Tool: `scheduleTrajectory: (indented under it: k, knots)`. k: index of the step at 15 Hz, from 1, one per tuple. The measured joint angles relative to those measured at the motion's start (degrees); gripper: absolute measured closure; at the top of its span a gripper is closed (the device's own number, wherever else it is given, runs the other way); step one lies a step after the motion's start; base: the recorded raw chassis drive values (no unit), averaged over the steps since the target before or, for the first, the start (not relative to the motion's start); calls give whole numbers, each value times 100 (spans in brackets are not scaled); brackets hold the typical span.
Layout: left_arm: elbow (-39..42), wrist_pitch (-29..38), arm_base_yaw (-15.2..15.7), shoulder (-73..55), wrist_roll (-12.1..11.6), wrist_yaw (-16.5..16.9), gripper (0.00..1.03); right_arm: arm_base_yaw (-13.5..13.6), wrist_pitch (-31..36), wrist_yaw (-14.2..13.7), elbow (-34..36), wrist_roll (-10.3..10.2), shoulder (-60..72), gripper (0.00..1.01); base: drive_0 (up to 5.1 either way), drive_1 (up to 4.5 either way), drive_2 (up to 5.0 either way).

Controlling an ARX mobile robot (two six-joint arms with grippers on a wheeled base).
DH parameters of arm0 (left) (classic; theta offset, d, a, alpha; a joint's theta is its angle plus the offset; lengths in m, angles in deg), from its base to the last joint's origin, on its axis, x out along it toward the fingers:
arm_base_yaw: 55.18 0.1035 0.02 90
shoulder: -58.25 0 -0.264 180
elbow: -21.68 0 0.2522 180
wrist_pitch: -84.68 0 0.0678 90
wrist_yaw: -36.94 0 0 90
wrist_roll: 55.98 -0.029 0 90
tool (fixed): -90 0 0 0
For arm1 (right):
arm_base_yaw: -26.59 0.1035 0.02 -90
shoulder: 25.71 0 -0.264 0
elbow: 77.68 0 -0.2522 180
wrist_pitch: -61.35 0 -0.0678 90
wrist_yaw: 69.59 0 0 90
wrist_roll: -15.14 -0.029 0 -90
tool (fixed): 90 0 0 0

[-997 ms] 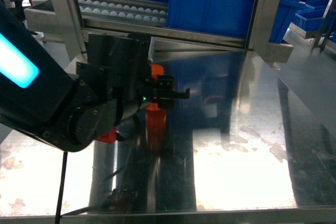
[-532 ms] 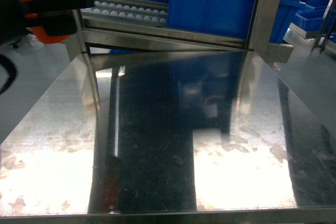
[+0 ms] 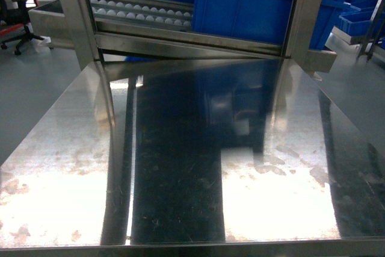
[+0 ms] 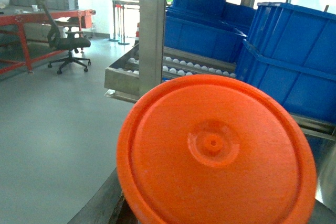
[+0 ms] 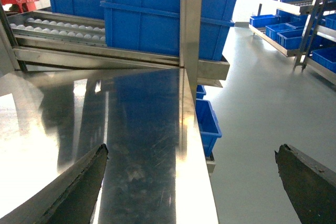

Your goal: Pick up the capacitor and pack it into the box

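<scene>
We do not see the pale pink tub in any view. What fills the left wrist view is the capacitor, a round orange plastic disc (image 4: 215, 153) with a raised rim, a fine matte grain and a small dimpled boss at its centre; it hides the left gripper, but that gripper's fingers are apart, gripping the disc. In the right wrist view the right gripper (image 5: 194, 192) stands spread wide, its two dark, rough-edged fingers (image 5: 73, 192) at either lower corner with nothing between them, over the right edge of a polished stainless steel table (image 3: 180, 167). The tabletop is mirror-bright, scratched and blotched with pale stains. Behind it, steel uprights (image 3: 75, 16) frame a sloping roller track of small white wheels (image 3: 138, 11), and large blue plastic bins (image 3: 246, 4) sit on it. A black office chair (image 4: 65, 40) stands on the grey floor beyond.
</scene>
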Motion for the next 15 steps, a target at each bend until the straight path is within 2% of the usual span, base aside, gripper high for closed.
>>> scheduleTrajectory:
  k: [2,3,4,5,8,14,15]
  knots:
    - [0,11,-11,-2,0,7,58,0,0,0,0,0,0,3,0,0,0]
    - [-26,-435,81,111,-44,302,58,0,2,0,0,0,0,3,0,0,0]
    - [160,-931,343,439,-129,966,58,0,0,0,0,0,0,3,0,0,0]
    - [555,-957,619,841,-149,1390,58,0,0,0,0,0,0,3,0,0,0]
    - [1246,-986,1165,1545,-149,1985,58,0,0,0,0,0,0,3,0,0,0]
    - [1991,-1547,1910,2865,-151,2789,58,0,0,0,0,0,-2,3,0,0,0]
    - [2092,-1698,2374,3106,-155,3198,58,0,4,0,0,-2,0,3,0,0,0]
